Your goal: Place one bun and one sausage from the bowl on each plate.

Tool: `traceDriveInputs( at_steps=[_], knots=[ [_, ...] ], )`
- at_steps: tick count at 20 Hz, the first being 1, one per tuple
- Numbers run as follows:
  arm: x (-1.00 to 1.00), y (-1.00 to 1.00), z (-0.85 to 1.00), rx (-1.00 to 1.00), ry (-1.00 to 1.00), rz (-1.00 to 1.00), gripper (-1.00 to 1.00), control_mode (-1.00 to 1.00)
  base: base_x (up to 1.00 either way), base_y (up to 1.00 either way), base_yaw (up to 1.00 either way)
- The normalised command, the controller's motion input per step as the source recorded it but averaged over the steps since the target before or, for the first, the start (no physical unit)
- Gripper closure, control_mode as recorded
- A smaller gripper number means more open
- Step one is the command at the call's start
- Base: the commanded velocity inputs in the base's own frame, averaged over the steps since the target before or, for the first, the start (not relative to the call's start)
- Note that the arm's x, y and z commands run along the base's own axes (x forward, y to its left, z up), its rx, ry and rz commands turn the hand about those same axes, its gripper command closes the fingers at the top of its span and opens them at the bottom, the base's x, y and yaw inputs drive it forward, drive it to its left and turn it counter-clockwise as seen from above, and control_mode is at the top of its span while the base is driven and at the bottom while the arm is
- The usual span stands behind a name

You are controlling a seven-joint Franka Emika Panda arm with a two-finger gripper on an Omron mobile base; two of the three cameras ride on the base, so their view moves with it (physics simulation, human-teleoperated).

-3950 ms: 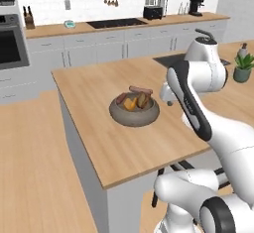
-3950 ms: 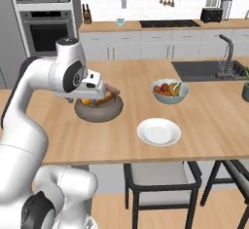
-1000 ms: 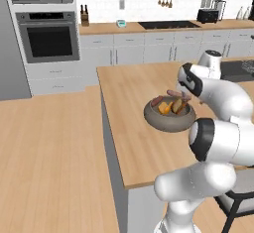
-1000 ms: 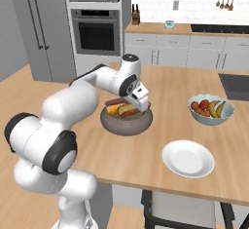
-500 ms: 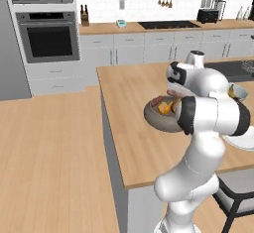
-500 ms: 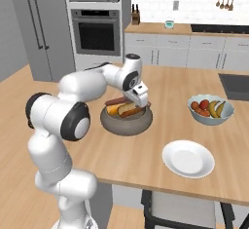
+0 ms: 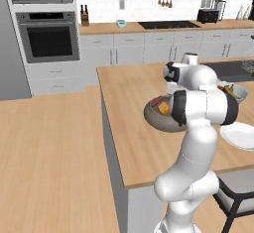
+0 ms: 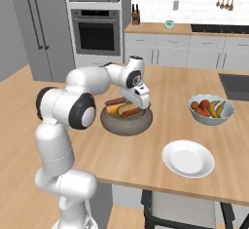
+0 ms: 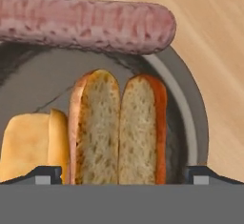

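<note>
The gripper point(image 9: 121, 173) hangs low over the bowl point(image 8: 126, 121), jaws spread wide and empty, straddling a split bun point(image 9: 116, 127). The bowl sits mid-counter, left of the plate point(image 8: 188, 159); a sausage point(image 9: 86, 22) lies across its far rim. The step in hand looks like picking the first bun. Next move: sink a little, clamp the bun's sides, then lift and carry it right to the plate.

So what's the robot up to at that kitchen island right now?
The arm has its open gripper just above the split bun in the dark bowl, with a sausage lying across the rim. Nothing is held. The white plate nearby has no food on it, and a fruit bowl sits beyond.
</note>
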Motion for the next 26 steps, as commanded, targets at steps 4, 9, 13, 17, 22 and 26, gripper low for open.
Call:
traceDriveInputs(
  at_steps=[4, 9, 13, 17, 22, 26],
  knots=[
    [0.02, 0.00, -0.33, 0.00, 0.00, 0.00, -1.00, -1.00, 0.00, 0.00, 0.00],
    [0.06, 0.00, -0.19, 0.00, 0.00, 0.00, -1.00, -1.00, 0.00, 0.00, 0.00],
    [0.00, 0.00, -0.01, 0.00, 0.00, 0.00, 1.00, -1.00, 0.00, 0.00, 0.00],
    [-0.28, -0.06, 0.00, 0.00, -0.01, -0.01, 1.00, -1.00, 0.00, 0.00, 0.00],
    [-0.62, -0.63, 0.65, 0.06, -0.23, -0.11, 1.00, -1.00, 0.00, 0.00, 0.00],
    [-0.86, -1.00, 0.53, 0.04, -0.09, -0.19, 1.00, -1.00, 0.00, 0.00, 0.00]
  ],
)
